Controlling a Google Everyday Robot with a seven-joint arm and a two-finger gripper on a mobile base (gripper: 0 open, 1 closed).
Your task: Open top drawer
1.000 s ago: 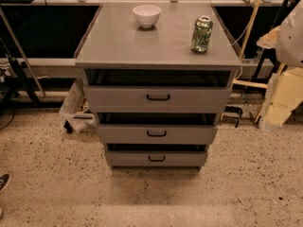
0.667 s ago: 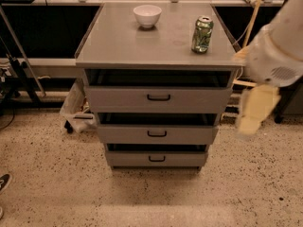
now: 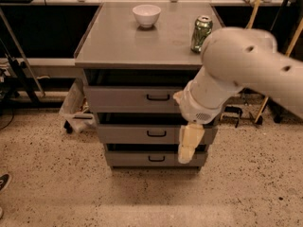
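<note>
The top drawer (image 3: pixel 128 98) is the tallest grey front of three, under the grey cabinet top (image 3: pixel 142 41), with a small black loop handle (image 3: pixel 158 97) at its centre. It looks shut, flush with the drawers below. My white arm comes in from the right and covers the drawer fronts' right ends. My gripper (image 3: pixel 188 145) hangs down in front of the middle drawer (image 3: pixel 137 134) and bottom drawer (image 3: pixel 137 158), to the lower right of the top handle and apart from it.
A white bowl (image 3: pixel 146 15) and a green can (image 3: pixel 201 33) stand on the cabinet top. A plastic-wrapped item (image 3: pixel 73 103) sits on the floor at the cabinet's left. Yellow poles (image 3: pixel 258 4) lean at the right. Speckled floor (image 3: pixel 71 188) lies in front.
My arm has swung in from the right edge toward the cabinet's front; the gripper now hangs in front of the lower drawers. The drawers have not moved.
</note>
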